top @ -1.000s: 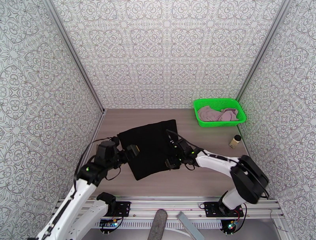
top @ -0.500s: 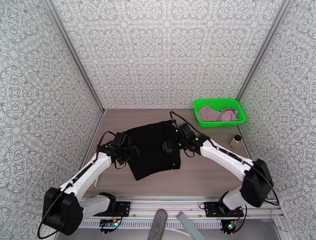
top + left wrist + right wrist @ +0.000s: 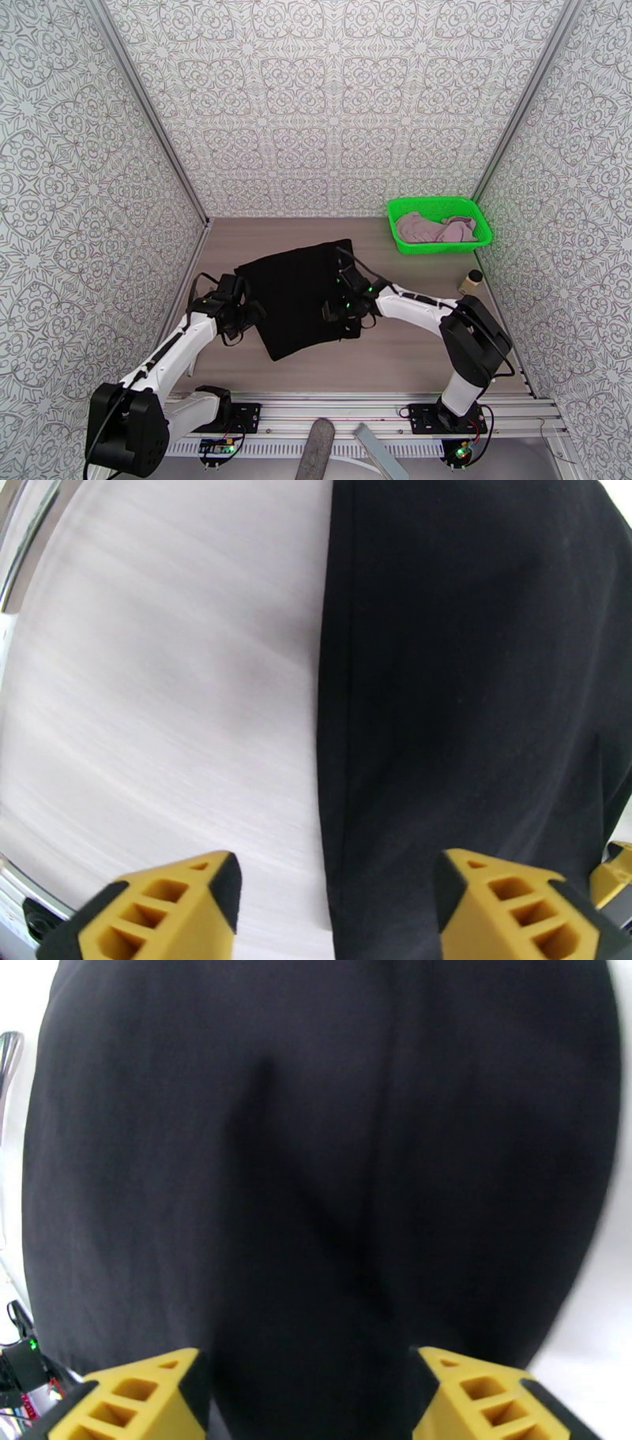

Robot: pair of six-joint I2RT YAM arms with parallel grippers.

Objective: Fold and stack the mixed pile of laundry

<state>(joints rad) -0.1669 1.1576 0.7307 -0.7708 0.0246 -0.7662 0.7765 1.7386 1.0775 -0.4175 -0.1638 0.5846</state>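
The black garment (image 3: 299, 294) lies spread flat on the middle of the table. My left gripper (image 3: 250, 317) is low over its left edge. In the left wrist view that gripper (image 3: 336, 910) is open, and the hem of the black garment (image 3: 474, 677) runs between the yellow fingertips (image 3: 170, 906). My right gripper (image 3: 336, 309) is at the cloth's right side. In the right wrist view it (image 3: 308, 1398) stands open just above the black garment (image 3: 316, 1157). The dusty pink garment (image 3: 434, 227) lies crumpled in the green basket (image 3: 482, 233).
The green mesh basket stands at the back right by the wall. A small brown bottle (image 3: 472, 280) stands on the table (image 3: 411, 347) in front of it, near the right wall. Patterned walls close in the left, back and right sides.
My left gripper has drawn back a little toward the cloth's left edge. My right gripper went up along the right edge, then came back toward me. The black garment lies as before.
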